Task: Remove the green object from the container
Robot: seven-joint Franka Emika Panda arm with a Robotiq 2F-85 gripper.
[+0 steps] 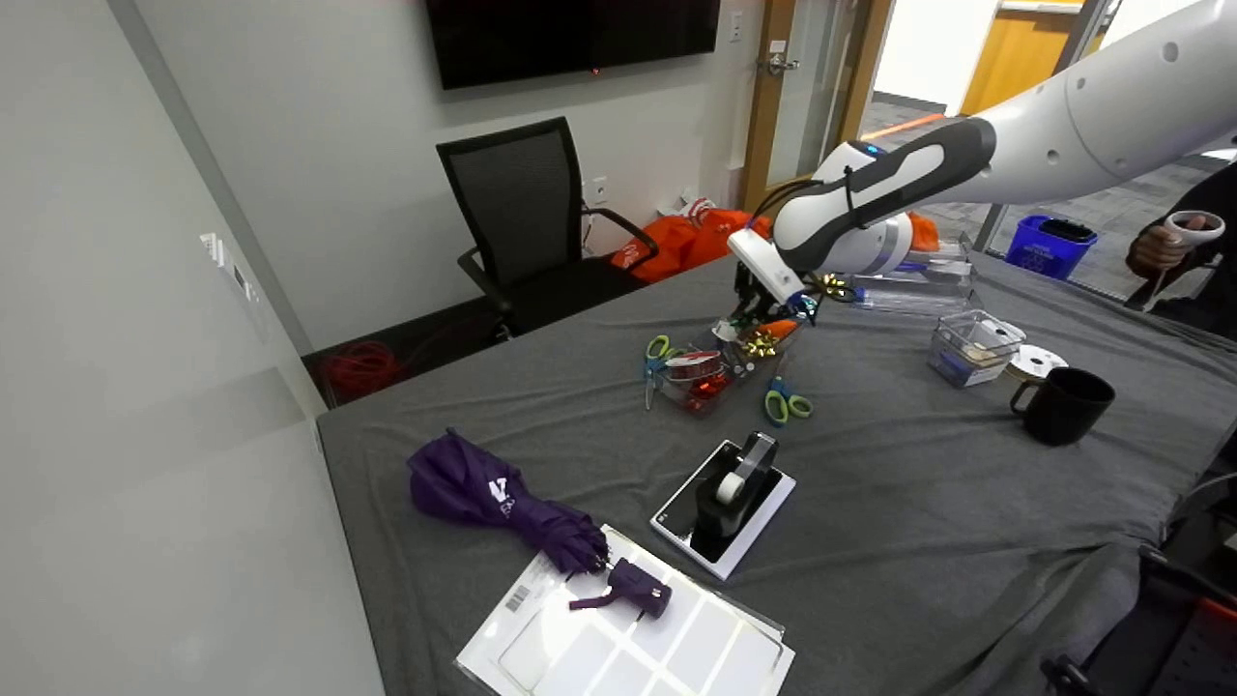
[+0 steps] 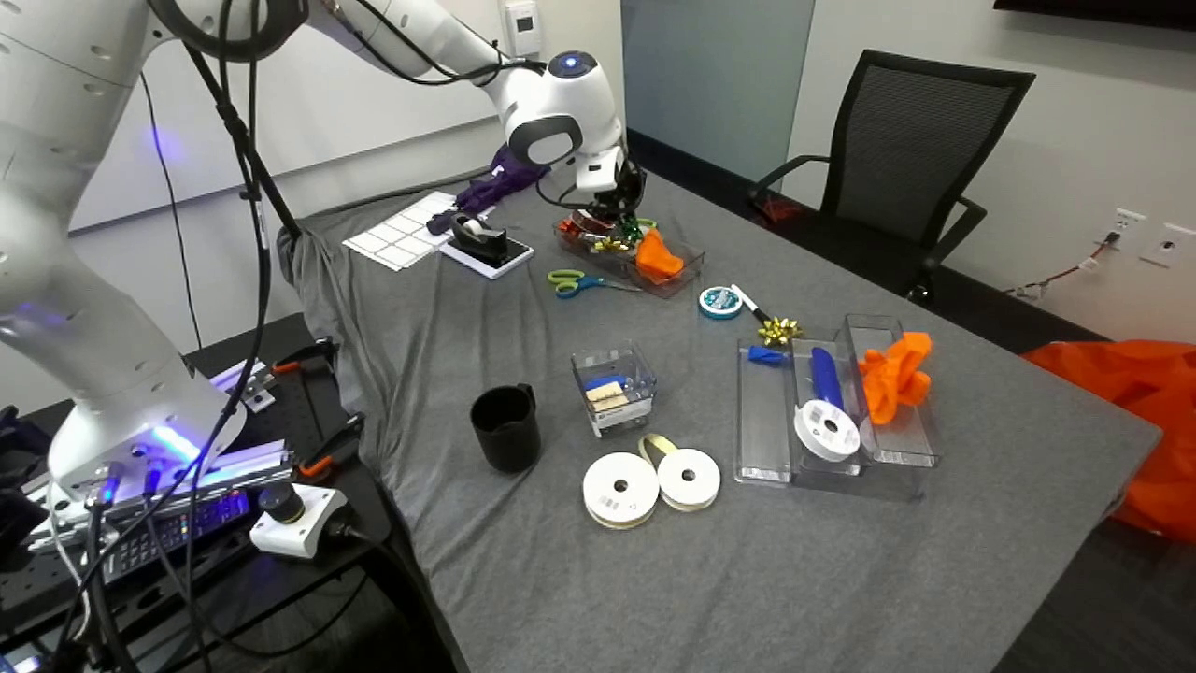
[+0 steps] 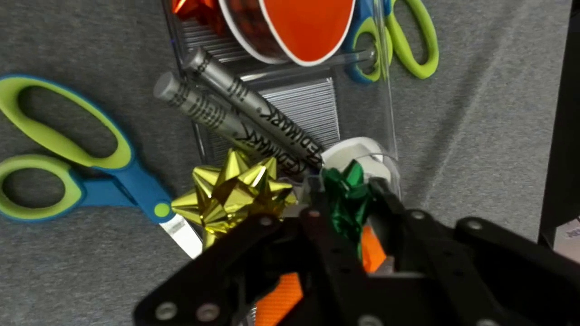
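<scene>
The green object is a shiny dark-green foil bow (image 3: 348, 199), seen between my fingers in the wrist view and as a small green patch under the gripper in an exterior view (image 2: 631, 230). The container is a clear, low plastic tray with compartments (image 3: 390, 117), also seen in an exterior view (image 2: 690, 269). My gripper (image 3: 350, 183) is partly open and opening, with the bow between the fingers. It points down over the tray, also in an exterior view (image 1: 759, 307). The bow's lower part is hidden by the fingers. I cannot tell whether it is clear of the tray floor.
In the tray are a gold bow (image 3: 233, 194), silver markers (image 3: 253, 122), a red ribbon spool (image 3: 308, 27), a white spool (image 3: 362, 156) and orange fabric (image 2: 658, 257). Scissors lie on both sides (image 3: 122, 158). A tape dispenser (image 2: 478, 238) and black mug (image 2: 505, 430) stand nearby.
</scene>
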